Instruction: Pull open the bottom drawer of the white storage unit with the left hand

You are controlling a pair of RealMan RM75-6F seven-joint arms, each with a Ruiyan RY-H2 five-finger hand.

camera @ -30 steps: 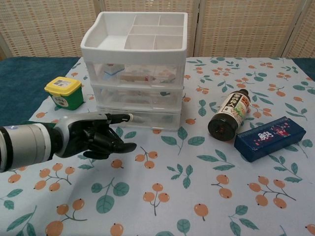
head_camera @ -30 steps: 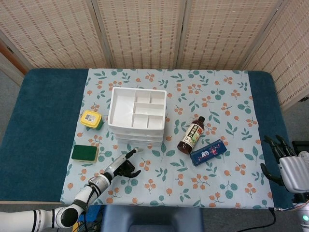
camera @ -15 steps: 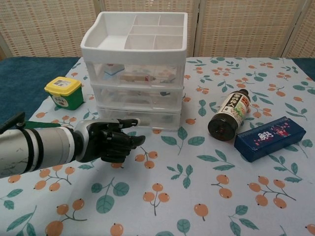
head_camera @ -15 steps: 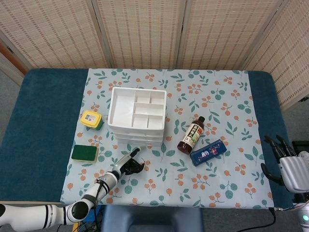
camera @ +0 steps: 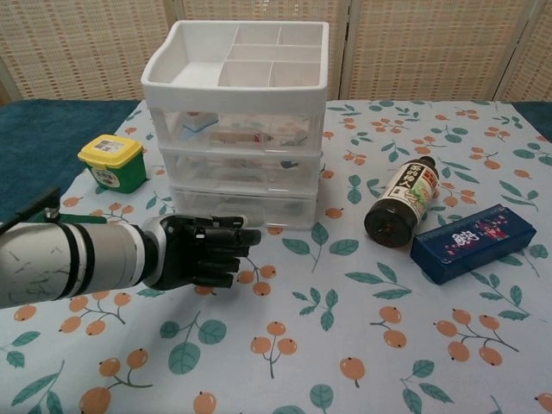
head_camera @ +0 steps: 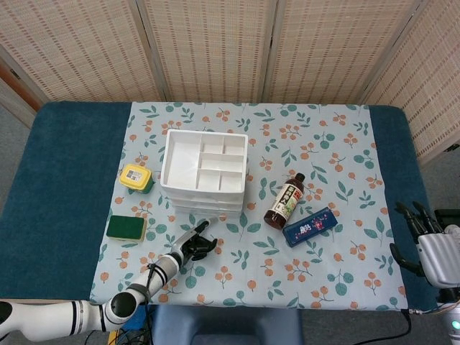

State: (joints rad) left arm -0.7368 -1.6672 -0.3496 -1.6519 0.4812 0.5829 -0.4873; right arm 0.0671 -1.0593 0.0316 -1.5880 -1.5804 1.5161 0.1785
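While left hand (camera: 203, 252) hovers before bottom drawer (camera: 246, 208) of white storage unit (camera: 237, 121), fingers curled, nothing held (approach step); handle to be hooked, pulled.

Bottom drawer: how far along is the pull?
Done: the left hand has reached the front of the white storage unit, fingers curled, level with the bottom drawer. In hand: the approach; whether it touches the drawer cannot be told. Left: the pull itself, since the drawer sits flush. The right hand waits at the table edge.
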